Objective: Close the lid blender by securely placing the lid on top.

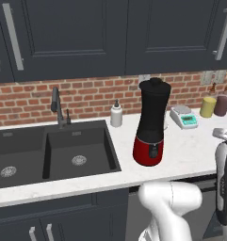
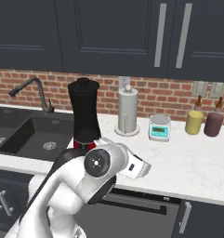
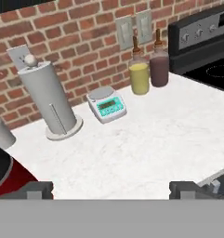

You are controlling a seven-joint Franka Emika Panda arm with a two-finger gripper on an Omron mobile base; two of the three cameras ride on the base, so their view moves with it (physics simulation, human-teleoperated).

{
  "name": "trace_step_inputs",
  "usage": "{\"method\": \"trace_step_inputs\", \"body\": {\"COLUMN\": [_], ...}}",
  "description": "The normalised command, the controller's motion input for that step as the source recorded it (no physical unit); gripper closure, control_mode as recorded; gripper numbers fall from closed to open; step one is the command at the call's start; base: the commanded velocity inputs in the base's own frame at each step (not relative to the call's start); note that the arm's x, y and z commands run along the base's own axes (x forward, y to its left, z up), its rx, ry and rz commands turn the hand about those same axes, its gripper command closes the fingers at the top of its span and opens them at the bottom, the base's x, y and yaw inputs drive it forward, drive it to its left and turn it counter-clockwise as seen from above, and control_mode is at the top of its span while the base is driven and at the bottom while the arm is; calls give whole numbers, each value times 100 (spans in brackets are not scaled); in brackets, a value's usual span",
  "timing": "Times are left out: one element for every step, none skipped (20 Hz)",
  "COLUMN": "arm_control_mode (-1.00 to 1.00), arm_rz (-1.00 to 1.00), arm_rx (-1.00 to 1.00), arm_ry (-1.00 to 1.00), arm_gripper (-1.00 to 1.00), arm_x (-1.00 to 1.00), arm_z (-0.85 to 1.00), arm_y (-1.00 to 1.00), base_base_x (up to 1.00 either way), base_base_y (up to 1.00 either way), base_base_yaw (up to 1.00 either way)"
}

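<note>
The white arm folds low in front of the counter, its elbow bulking at 6 o'clock in the left base view and its wrist pointing toward 3 o'clock in the right base view. In the hand view the gripper looks out flat over the bare marble, its two dark fingertips spread wide apart with nothing between them: released.

The blender stands upright on the counter, at 3 o'clock from the sink and just beside its rim. The lid sits on top of the black jar, knob up, its edge matching the jar's rim. In the hand view the glossy red base shows at 8 o'clock.

At 11 o'clock from the blender stands a white soap bottle; at 2 o'clock lies a kitchen scale. A paper towel holder stands behind. Farther right, close side by side, are a bottle of yellow liquid and a bottle of dark reddish liquid, both nearly full. A stove lies beyond them.
</note>
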Motion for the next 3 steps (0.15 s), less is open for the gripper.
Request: {"method": "trace_step_inputs", "body": {"arm_control_mode": [-100,-100,-100], "arm_rz": [1,1,0], "arm_rx": [12,31,35], "arm_ry": [-45,-52,-51], "arm_gripper": [-100,-100,-100], "arm_x": [-100,-100,-100], "arm_z": [28,84,96], "arm_y": [-100,-91,-89], "base_base_x": [0,0,0], "base_base_y": [0,0,0], "base_base_yaw": [0,0,0]}}
